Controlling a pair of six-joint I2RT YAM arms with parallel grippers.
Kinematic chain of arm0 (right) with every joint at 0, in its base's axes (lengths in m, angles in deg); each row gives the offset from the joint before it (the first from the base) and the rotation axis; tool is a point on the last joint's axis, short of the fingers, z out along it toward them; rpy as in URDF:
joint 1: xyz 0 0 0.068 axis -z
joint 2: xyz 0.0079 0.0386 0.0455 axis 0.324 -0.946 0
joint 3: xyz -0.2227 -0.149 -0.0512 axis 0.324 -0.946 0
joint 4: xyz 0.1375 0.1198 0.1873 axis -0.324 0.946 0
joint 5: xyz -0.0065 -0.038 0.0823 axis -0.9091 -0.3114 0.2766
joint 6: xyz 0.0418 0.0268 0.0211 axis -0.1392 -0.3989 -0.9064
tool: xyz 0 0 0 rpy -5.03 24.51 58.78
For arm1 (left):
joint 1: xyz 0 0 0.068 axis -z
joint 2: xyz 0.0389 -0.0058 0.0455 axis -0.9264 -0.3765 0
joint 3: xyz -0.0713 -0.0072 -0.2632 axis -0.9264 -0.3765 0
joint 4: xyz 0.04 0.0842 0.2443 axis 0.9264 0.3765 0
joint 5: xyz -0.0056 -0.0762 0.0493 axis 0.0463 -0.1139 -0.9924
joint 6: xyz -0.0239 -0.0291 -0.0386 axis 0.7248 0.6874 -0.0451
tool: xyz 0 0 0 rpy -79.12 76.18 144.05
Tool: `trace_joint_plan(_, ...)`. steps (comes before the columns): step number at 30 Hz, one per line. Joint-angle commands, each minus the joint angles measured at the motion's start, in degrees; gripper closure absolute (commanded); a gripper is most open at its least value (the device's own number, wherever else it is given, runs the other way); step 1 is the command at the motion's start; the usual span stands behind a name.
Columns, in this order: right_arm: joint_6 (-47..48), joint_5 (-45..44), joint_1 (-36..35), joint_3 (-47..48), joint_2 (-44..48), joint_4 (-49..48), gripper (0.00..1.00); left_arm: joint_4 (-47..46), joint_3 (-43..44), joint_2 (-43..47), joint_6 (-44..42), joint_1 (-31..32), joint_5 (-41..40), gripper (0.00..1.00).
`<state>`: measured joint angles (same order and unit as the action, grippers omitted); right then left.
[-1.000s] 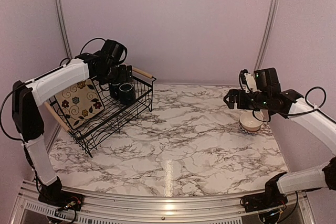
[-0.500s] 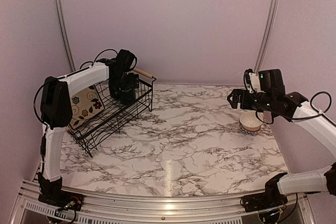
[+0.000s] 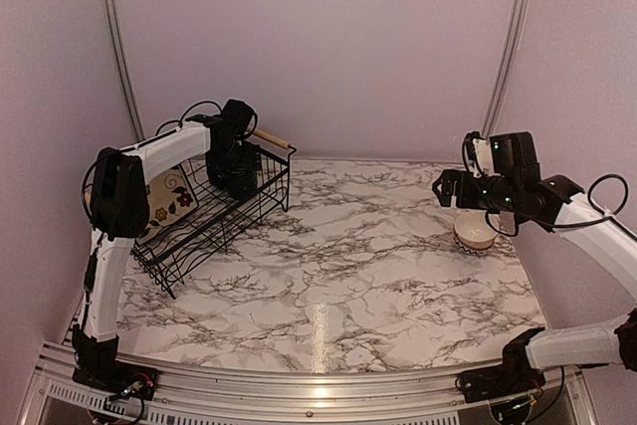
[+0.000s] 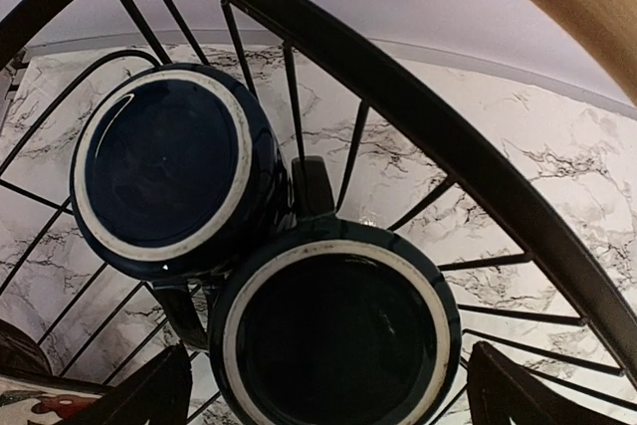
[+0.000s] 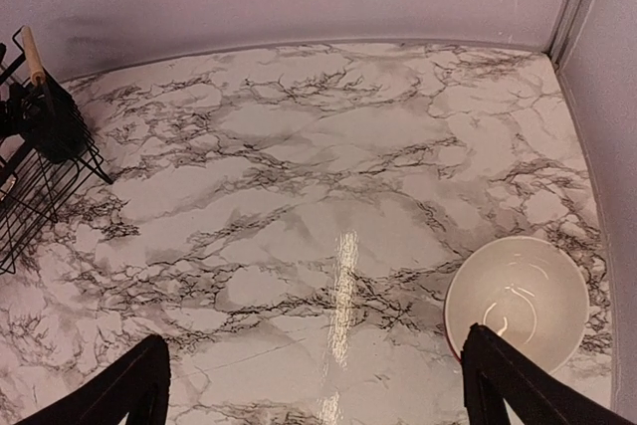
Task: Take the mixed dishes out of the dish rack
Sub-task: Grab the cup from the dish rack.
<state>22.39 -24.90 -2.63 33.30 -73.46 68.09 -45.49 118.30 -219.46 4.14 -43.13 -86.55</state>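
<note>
Top external, left lot?
— Dish rack [image 3: 204,211], left on worktop [image 3: 338,266]; left claw [image 4: 333,390] spread wide over two mugs [image 4: 164,161] [image 4: 333,345] inside, likely to straddle one rim.
Right lot?
— Right claw [image 5: 328,395], spread, empty; bowl [image 5: 518,306] set out on worktop nearby.

- Looks like a robot test booth: bare lilac walls [image 3: 328,47] at 9, 12 and 3 o'clock.
- Marble-print tabletop [image 3: 378,276]; aluminium rail [image 3: 299,390] at 6 o'clock.

no readable text, labels, numbers
</note>
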Motion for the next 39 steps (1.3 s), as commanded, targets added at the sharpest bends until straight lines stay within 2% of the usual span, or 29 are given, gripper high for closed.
trace_joint_plan(1,0.61,-0.49,-0.43,0.17,-0.35,-0.39,0.01,0.13,2.32,-2.03,-0.42,-0.48,2.52,0.01)
trace_joint_plan(20,0.17,0.19,-0.40,1.11,-1.12,-0.61,0.01,0.11,5.56,-6.56,-2.21,-1.55,0.76,0.01)
trace_joint_plan(26,-0.21,0.84,-0.42,1.75,-1.23,-0.13,0.01,-0.16,6.85,-7.98,-2.89,-2.07,1.31,0.06)
trace_joint_plan(32,-0.52,0.59,-0.36,2.43,-0.93,0.27,0.01,-0.05,6.04,-5.93,-2.70,-2.09,3.03,0.26)
trace_joint_plan(39,-1.38,1.58,-0.43,2.55,-1.53,0.00,0.01,-0.07,-2.74,1.84,-1.97,-2.03,2.50,0.44)
